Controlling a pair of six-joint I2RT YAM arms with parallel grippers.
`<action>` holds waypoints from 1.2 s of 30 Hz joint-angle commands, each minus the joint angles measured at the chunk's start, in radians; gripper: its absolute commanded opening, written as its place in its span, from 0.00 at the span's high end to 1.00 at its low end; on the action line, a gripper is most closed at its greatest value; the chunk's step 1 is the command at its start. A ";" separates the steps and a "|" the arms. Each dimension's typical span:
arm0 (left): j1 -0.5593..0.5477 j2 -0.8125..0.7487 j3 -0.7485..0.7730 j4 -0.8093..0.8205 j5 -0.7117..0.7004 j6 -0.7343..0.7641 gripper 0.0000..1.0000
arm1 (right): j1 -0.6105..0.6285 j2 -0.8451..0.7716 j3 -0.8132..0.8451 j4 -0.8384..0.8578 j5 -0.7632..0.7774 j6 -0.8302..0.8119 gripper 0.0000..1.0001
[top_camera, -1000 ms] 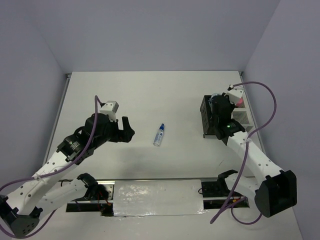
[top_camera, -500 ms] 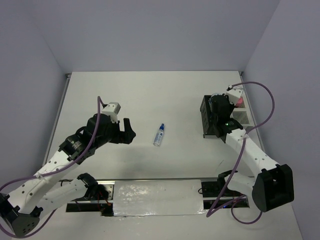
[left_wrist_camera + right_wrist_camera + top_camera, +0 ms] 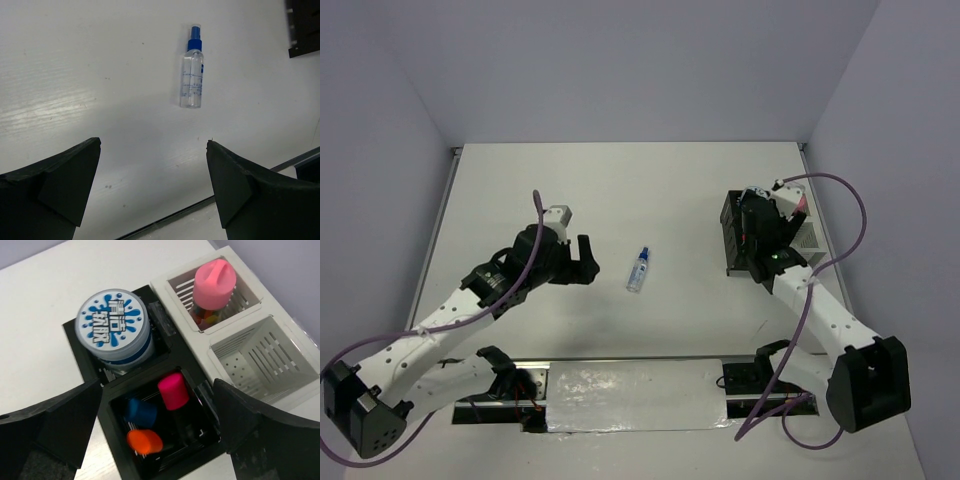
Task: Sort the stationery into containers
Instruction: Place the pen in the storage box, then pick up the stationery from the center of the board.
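Observation:
A clear blue-capped tube point(image 3: 638, 270) point(image 3: 192, 75) lies alone on the white table. My left gripper point(image 3: 586, 262) point(image 3: 153, 141) is open just left of it and holds nothing. My right gripper point(image 3: 760, 228) point(image 3: 157, 385) hangs open over the black mesh organiser point(image 3: 732, 235) point(image 3: 172, 470). Directly under it, one compartment holds markers with a pink cap point(image 3: 173, 391), a blue cap point(image 3: 141, 412) and an orange cap point(image 3: 145, 441). A round tub with a blue-white patterned lid point(image 3: 112, 322) fills the adjoining compartment. In the joined white holder point(image 3: 807, 232) point(image 3: 240, 322) stands a pink-capped tube point(image 3: 215, 282).
One white compartment point(image 3: 260, 360) has nothing in it. The organiser stands close to the table's right edge and the right wall. A shiny metal plate point(image 3: 635, 395) lies between the arm bases at the near edge.
My left arm has reached rightward, bringing its open gripper closer to the blue-capped tube. My right gripper has stayed above the organiser, and its jaws now stand apart.

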 commanded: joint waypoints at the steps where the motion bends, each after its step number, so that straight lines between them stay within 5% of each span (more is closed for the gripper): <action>1: -0.002 0.043 -0.013 0.141 0.037 -0.031 0.01 | 0.013 -0.101 0.017 -0.025 -0.065 0.048 0.00; 8: -0.033 0.314 0.059 0.287 0.132 -0.013 0.01 | 0.091 -0.215 0.097 -0.176 -0.285 0.044 0.00; 18: -0.153 0.774 0.359 0.134 -0.061 -0.017 0.03 | 0.189 -0.266 0.121 -0.287 -0.396 0.022 0.00; 25: -0.217 0.963 0.455 0.038 -0.141 -0.054 0.16 | 0.206 -0.281 0.127 -0.307 -0.424 0.014 0.00; 29: -0.222 1.026 0.439 0.038 -0.168 -0.086 0.33 | 0.209 -0.287 0.126 -0.302 -0.448 0.014 0.00; 34: -0.236 0.974 0.407 0.044 -0.199 -0.096 1.00 | 0.209 -0.310 0.094 -0.258 -0.517 0.037 0.00; 36: -0.269 0.893 0.369 0.128 -0.205 -0.084 1.00 | 0.208 -0.330 0.066 -0.195 -0.568 0.094 0.00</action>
